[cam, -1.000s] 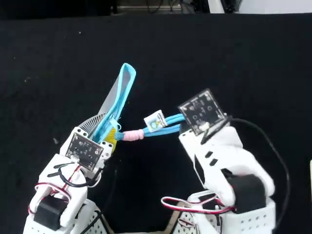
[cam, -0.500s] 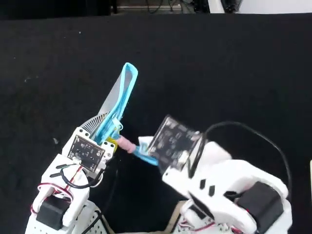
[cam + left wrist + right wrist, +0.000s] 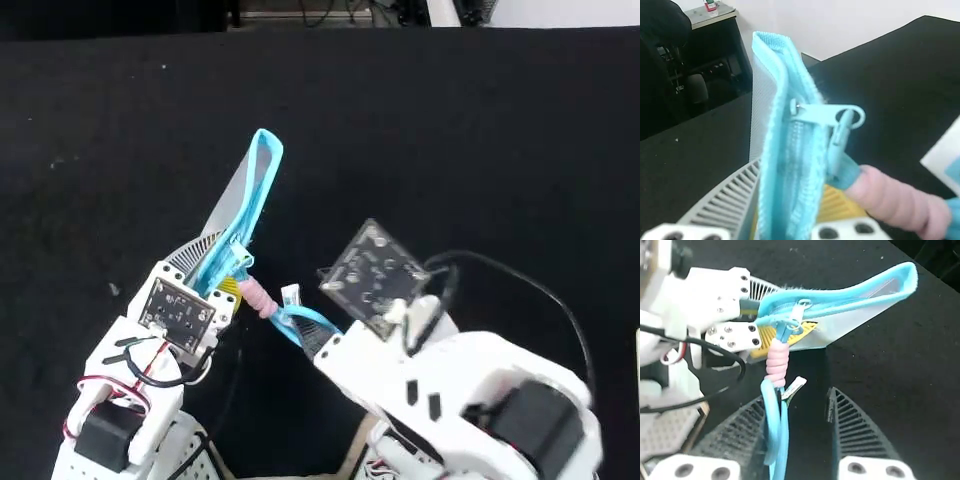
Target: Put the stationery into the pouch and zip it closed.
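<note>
The grey mesh pouch point(image 3: 238, 205) with blue zipper trim stands on edge, and my left gripper point(image 3: 212, 268) is shut on its near end. In the left wrist view the pouch point(image 3: 780, 150) rises between the fingers, with the zipper pull point(image 3: 837, 125) close by. A pink bead point(image 3: 258, 296) and a blue cord loop point(image 3: 300, 322) hang slack from the pull. My right gripper point(image 3: 796, 399) is open, and the cord point(image 3: 775, 425) lies along one finger point(image 3: 747, 425). The yellow point(image 3: 800, 332) ribbed thing against the pouch's side is my left gripper's finger.
A small white tag point(image 3: 794, 386) hangs on the cord beside the bead. The black table point(image 3: 450, 130) stretches wide beyond and to the right of the pouch. Both arm bases crowd the near edge.
My right gripper swung from the right side in toward the left arm and the pouch's near end. The cord, stretched taut to the right a second ago, now hangs slack. The pouch barely shifted.
</note>
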